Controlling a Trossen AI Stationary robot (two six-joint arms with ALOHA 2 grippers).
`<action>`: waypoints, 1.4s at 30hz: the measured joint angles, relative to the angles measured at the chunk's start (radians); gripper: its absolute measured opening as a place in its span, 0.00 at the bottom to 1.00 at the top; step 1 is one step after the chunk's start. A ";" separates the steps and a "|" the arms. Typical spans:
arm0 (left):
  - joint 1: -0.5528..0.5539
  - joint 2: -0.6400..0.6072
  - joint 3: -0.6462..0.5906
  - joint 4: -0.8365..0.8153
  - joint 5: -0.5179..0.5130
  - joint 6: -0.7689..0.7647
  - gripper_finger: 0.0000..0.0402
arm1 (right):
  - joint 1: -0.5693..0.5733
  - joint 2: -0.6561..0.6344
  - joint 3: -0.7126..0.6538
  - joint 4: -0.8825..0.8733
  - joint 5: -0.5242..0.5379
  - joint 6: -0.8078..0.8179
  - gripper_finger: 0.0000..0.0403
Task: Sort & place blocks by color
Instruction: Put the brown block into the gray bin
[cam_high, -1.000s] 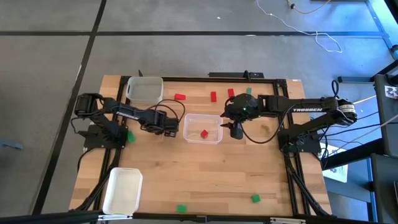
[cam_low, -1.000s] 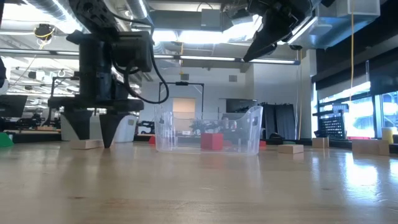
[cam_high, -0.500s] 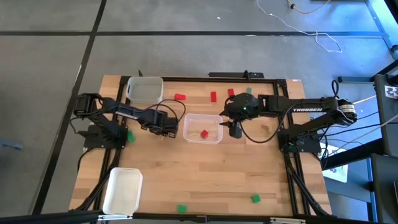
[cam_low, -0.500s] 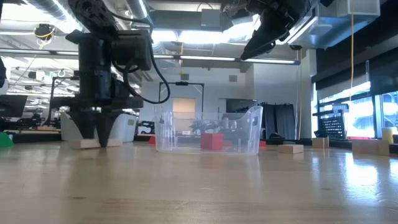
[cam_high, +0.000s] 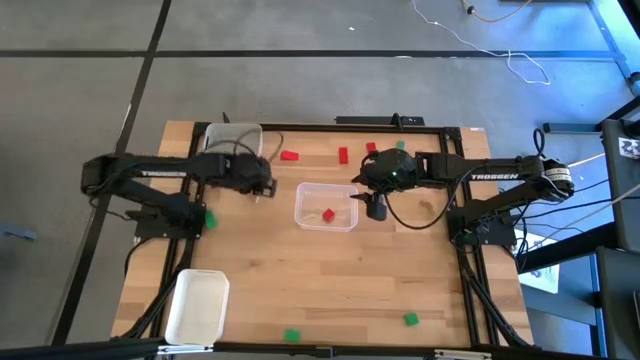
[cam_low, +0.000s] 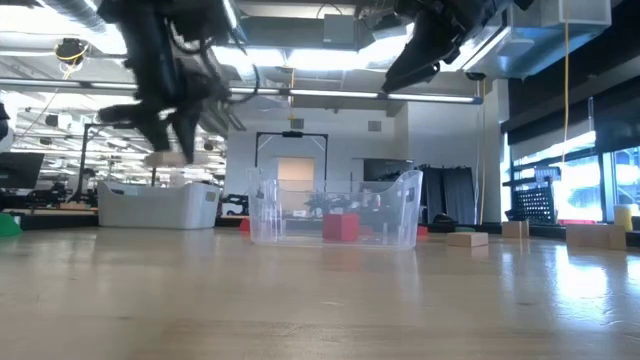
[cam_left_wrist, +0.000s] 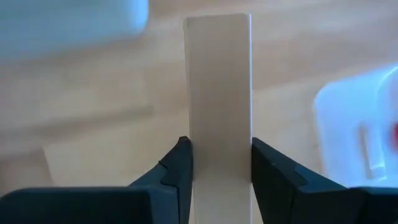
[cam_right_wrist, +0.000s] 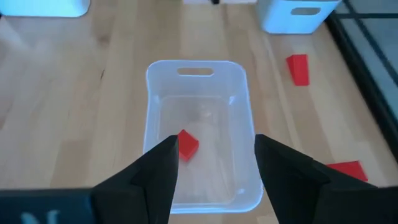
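Observation:
My left gripper (cam_high: 262, 186) is up off the table between the white tray (cam_high: 232, 145) and the clear tray (cam_high: 326, 206), shut on a plain tan wood block (cam_left_wrist: 219, 68). In the low view, gripper (cam_low: 178, 140) and tan block (cam_low: 167, 158) hang well above the tabletop. My right gripper (cam_high: 377, 208) is open and raised at the clear tray's right end. In its wrist view the open gripper (cam_right_wrist: 216, 142) frames this tray (cam_right_wrist: 200, 68), where one red block (cam_right_wrist: 186, 144) lies on the floor. Red blocks (cam_high: 290, 155), (cam_high: 343, 154) rest on the far table. My left gripper pinches the tan block between its two fingers (cam_left_wrist: 180, 163), which press on its long side faces (cam_left_wrist: 219, 134). The fingers point downward. The block is lifted clear of the table and juts out past the fingertips.
A second white tray (cam_high: 197, 305) sits at the near left corner. Green blocks lie near the front edge (cam_high: 290, 335), (cam_high: 410, 319) and by the left arm's base (cam_high: 209, 218). Tan blocks (cam_low: 467, 239) rest on the right side. Bare wood fills the middle and near part.
My left gripper has closed on a tan block on the table left of the clear tray. It has then risen and moved toward the far left, toward the white tray, and the block has come up clear of the table with it.

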 joint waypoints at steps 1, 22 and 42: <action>0.030 -0.009 0.022 -0.011 0.000 0.039 0.29 | 0.000 0.000 0.000 0.005 0.019 0.000 0.52; 0.570 0.220 0.174 0.010 -0.014 0.634 0.29 | -0.001 0.000 0.000 0.079 0.117 -0.005 0.52; 0.680 0.399 0.175 0.071 0.086 0.726 0.32 | -0.001 0.000 0.000 0.083 0.117 -0.002 0.52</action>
